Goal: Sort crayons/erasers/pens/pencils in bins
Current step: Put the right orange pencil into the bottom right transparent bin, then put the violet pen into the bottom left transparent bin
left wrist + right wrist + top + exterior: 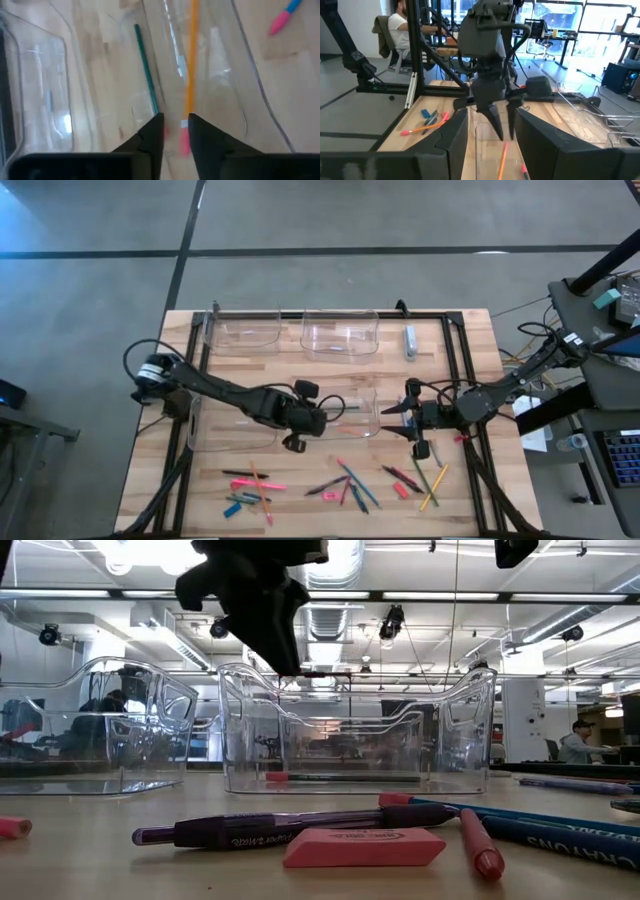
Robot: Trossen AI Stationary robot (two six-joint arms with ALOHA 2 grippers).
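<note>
The left gripper point(175, 131) is hovering over a bin point(372, 412), fingers slightly parted around what looks like an orange pencil point(190, 70); the right gripper point(403, 412) is waiting open beside it.

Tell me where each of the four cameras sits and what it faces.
High: overhead, straight down; both arms, table.
Low: table height, level across; eraser, bins; left end effector above.
Left wrist: down past own fingers at orange pencil.
Right wrist: across at left end effector.
Shared: that pencil shows in both wrist views.
</note>
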